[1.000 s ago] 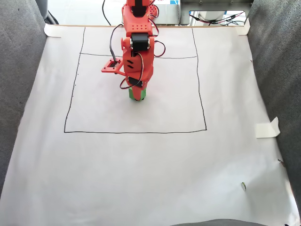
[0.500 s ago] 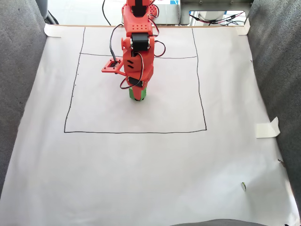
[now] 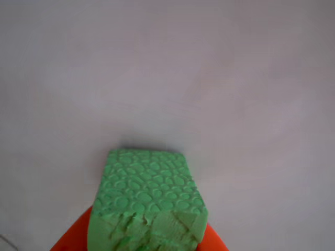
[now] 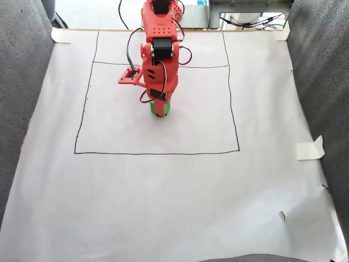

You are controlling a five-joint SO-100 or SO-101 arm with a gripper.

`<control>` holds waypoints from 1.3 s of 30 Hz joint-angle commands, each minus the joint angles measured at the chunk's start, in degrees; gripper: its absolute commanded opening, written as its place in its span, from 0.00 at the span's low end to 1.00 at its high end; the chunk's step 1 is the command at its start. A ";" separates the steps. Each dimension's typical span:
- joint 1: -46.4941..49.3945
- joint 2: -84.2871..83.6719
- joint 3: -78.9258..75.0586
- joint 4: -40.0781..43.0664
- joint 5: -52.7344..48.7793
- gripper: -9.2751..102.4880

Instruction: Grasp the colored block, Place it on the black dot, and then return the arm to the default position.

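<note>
Fixed view: the green foam block (image 4: 159, 107) sits clamped in the orange hand (image 4: 158, 109), inside the drawn black square (image 4: 156, 153), with open white paper (image 4: 174, 207) all round. Grey fabric (image 4: 22, 98) flanks the surface. Its pebbled top (image 3: 149, 183) shows close up, front edge ragged.

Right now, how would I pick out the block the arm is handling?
On the white paper sheet, find the hand-drawn black rectangle; the orange arm reaches down into its upper middle. At the arm's tip sits a small bright green foam cube with a pebbled face, the sole green thing on the paper.
</note>
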 commanded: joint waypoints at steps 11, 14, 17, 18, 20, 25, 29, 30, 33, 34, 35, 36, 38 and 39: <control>1.67 6.86 1.93 -0.62 -1.93 0.38; 1.93 8.44 3.78 -1.14 -2.20 0.41; 1.67 11.69 6.77 -1.32 -2.81 0.43; 1.49 12.83 7.65 -1.32 -3.16 0.44; 0.79 14.50 8.53 -0.53 -3.69 0.45; -1.76 21.80 17.31 -1.23 -5.80 0.48; -4.13 30.15 26.89 -2.55 -6.42 0.48; -4.75 32.61 29.62 -2.81 -6.68 0.48; -6.68 40.96 38.32 -3.69 -8.35 0.47; -7.29 44.03 41.48 -3.96 -9.14 0.43; -7.91 47.29 44.65 -4.13 -9.67 0.40; -8.61 50.89 48.25 -4.75 -10.37 0.36; -9.76 59.06 57.13 -7.47 -11.60 0.31; -10.20 63.54 61.44 -8.96 -11.78 0.28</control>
